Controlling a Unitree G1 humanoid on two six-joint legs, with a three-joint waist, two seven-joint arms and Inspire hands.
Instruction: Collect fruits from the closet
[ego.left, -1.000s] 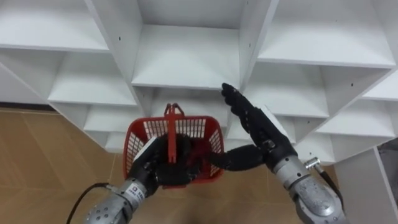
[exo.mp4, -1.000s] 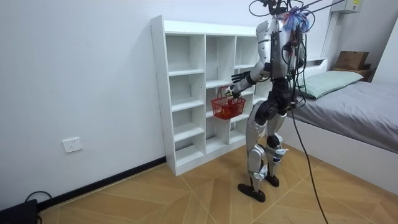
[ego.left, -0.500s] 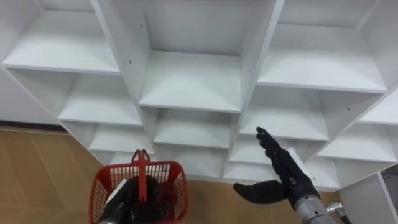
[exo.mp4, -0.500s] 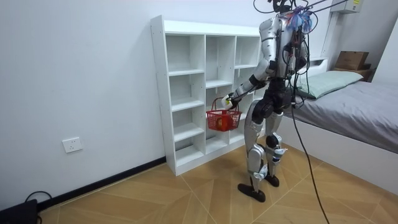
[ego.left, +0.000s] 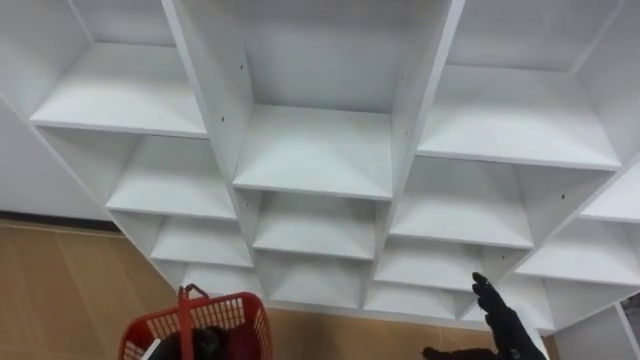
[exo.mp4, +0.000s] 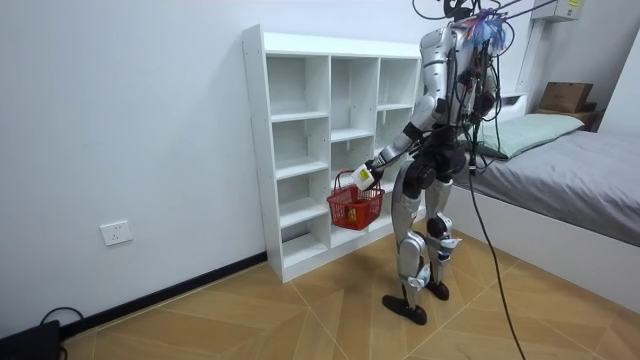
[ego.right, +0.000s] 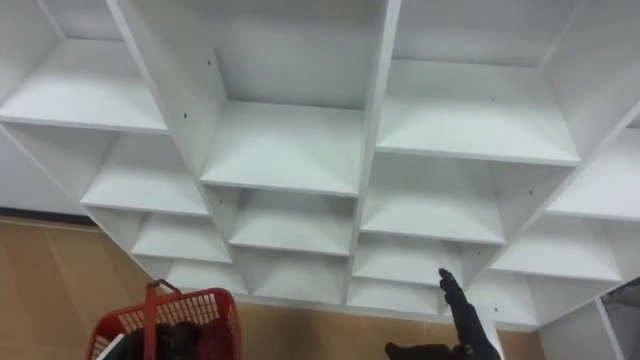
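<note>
The robot stands at the white closet (ego.left: 315, 150). Its left hand (exo.mp4: 366, 177) is curled round the handle (ego.left: 185, 297) of the red basket (ego.left: 250, 325), which hangs low by its side. Its right hand (ego.left: 503, 322) is low in front of the bottom shelves (ego.left: 420, 265), fingers straight and thumb out, holding nothing. All the shelves I can see are bare. Something red shows inside the basket, but I cannot tell if it is fruit. If it is, the picking looks nearly done.

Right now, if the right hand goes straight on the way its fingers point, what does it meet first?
Probably the white shelf unit: the right hand points into a low open compartment; depth is unclear.
</note>
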